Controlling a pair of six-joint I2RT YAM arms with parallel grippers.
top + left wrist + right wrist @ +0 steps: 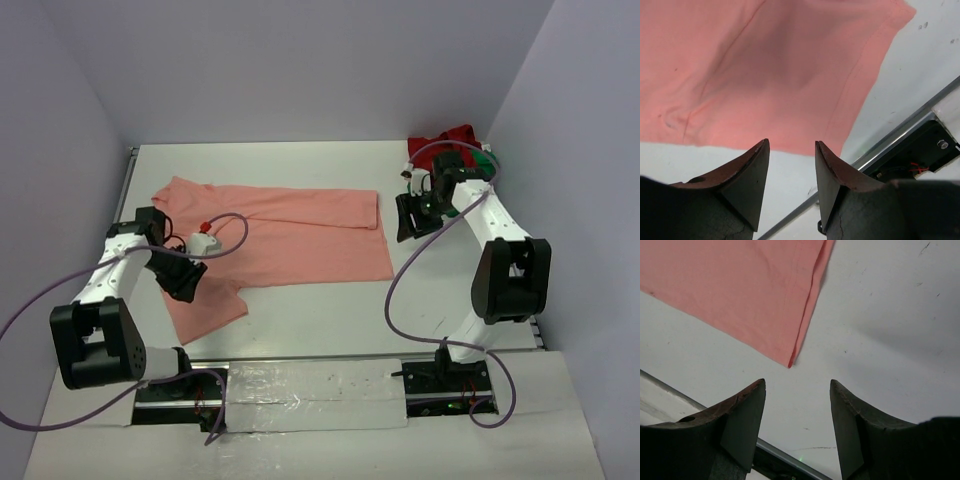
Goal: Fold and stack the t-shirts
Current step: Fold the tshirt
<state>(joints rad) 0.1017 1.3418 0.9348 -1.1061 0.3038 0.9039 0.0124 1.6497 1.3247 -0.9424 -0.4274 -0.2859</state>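
Observation:
The salmon-pink t-shirt point(290, 238) lies across the middle of the table with its far side folded over toward the middle, one sleeve point(205, 310) pointing toward the near left. My left gripper point(185, 280) is open and empty, over that sleeve; in the left wrist view the pink cloth point(765, 70) fills the area beyond the open gripper point(791, 145). My right gripper point(410, 218) is open and empty, just right of the shirt's right edge; the right wrist view shows the hem corner point(790, 360) ahead of the open gripper point(797, 385). The dark red shirt point(445, 140) and the bright green shirt point(487, 158) lie bunched at the far right corner.
A metal rail point(900, 135) runs along the table's near edge. White walls close in the table on the left, back and right. Purple cables point(400, 290) loop from both arms over the table surface.

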